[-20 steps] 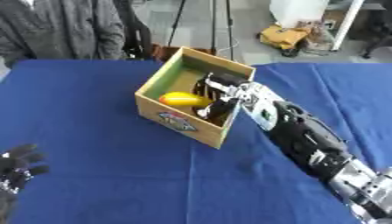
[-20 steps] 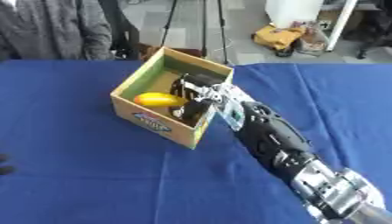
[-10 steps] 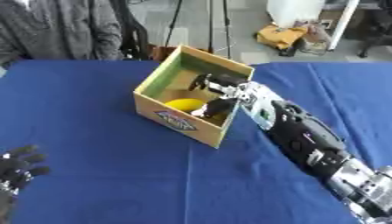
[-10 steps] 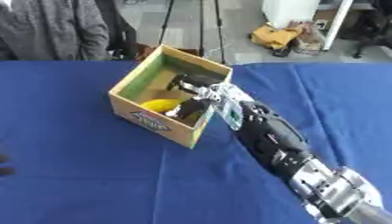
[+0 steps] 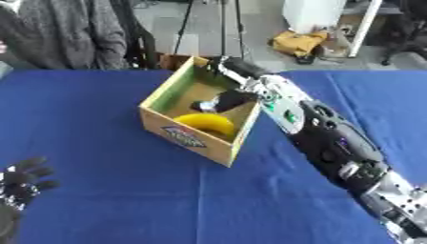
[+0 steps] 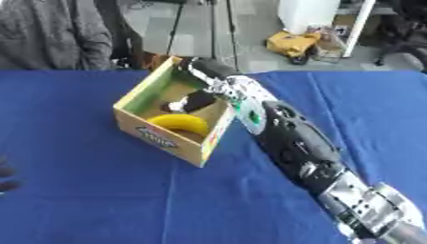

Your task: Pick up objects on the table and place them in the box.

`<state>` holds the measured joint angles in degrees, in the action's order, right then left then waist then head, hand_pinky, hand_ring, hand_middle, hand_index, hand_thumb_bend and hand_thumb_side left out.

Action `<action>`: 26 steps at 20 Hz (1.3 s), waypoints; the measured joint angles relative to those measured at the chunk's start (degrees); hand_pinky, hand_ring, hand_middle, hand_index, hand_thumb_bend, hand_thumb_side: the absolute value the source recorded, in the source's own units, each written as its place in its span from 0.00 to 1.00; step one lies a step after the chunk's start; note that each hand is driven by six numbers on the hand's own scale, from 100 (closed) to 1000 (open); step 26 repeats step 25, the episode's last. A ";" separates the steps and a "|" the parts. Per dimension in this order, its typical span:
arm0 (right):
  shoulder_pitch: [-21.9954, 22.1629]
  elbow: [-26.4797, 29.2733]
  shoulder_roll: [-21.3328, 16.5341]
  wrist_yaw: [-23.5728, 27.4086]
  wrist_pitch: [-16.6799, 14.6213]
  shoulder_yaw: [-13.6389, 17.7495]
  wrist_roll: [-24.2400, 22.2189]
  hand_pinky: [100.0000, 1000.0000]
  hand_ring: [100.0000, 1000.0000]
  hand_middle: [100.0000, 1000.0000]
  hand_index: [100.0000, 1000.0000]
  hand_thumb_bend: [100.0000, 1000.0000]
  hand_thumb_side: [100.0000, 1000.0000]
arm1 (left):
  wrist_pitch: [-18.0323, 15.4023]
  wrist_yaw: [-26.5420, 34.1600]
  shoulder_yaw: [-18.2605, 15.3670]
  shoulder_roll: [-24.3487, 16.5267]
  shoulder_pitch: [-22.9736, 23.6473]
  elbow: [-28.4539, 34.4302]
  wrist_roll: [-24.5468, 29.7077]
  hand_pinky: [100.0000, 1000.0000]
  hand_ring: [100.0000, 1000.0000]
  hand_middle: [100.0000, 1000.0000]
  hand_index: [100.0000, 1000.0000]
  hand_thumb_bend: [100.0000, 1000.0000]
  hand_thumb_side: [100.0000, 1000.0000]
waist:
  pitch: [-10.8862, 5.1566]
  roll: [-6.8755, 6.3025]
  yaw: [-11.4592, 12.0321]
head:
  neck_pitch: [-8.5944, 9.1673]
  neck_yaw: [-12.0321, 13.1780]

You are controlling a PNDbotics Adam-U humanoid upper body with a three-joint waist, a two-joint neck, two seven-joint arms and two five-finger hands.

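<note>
The banana (image 5: 208, 123) lies in the box (image 5: 185, 136), against its near wall, with your right hand's thumb (image 5: 206, 106) just behind it. Your right hand (image 5: 229, 98) reaches inside the box from the far right corner; its fingers point nearly level and are already apart. By my reading you are at the placing step: you have let go, so lift the hand straight up.

Mind the box's right wall, which your forearm crosses; drawing back sideways could catch the rim and drag the box. Rise clear of the rim first, then swing right.

The blue table (image 5: 100, 190) shows nothing else lying on it in view, so there is open room on every side of the box. Your left hand (image 5: 18, 183) hovers at the lower left corner, fingers spread and level, well apart from the box.
</note>
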<state>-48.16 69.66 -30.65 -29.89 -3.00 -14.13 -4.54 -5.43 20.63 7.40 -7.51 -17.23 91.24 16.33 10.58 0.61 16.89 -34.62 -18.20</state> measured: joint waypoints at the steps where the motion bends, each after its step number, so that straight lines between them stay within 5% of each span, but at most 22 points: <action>1: 0.92 2.36 -0.52 4.31 1.19 0.21 1.61 0.68 0.58 0.60 0.71 0.11 0.59 | -0.06 -0.05 -0.22 -0.02 0.30 -0.02 -0.21 0.69 0.74 0.70 0.51 0.17 1.00 | -0.26 0.03 -1.28 | -0.01 0.91; 7: 11.02 21.98 -5.07 31.05 6.12 1.77 8.13 0.66 0.55 0.55 0.68 0.01 0.63 | -0.78 -0.66 -2.32 -0.66 1.81 -0.48 -2.03 0.69 0.74 0.70 0.51 0.17 1.00 | -1.40 0.43 -8.60 | -0.55 6.65; 12: 22.37 36.76 -6.41 45.03 7.52 5.03 11.72 0.65 0.53 0.53 0.66 0.00 0.66 | -1.61 -1.35 -4.67 -1.75 2.66 -0.69 -4.34 0.69 0.74 0.70 0.51 0.18 1.00 | -1.96 0.70 -12.74 | -0.73 10.70; 20: 38.24 43.49 -1.83 54.09 5.95 10.81 18.20 0.64 0.51 0.50 0.64 0.00 0.71 | -2.69 -2.26 -7.37 -2.75 3.70 -0.73 -7.22 0.68 0.74 0.70 0.51 0.18 1.00 | -2.08 0.53 -16.25 | -1.52 13.46; 26: 41.89 43.71 2.00 55.19 5.21 12.74 20.58 0.64 0.50 0.50 0.64 0.00 0.72 | -3.16 -2.47 -8.53 -3.12 3.70 -0.69 -8.41 0.68 0.74 0.70 0.51 0.18 1.00 | -2.07 0.41 -17.26 | -1.64 14.31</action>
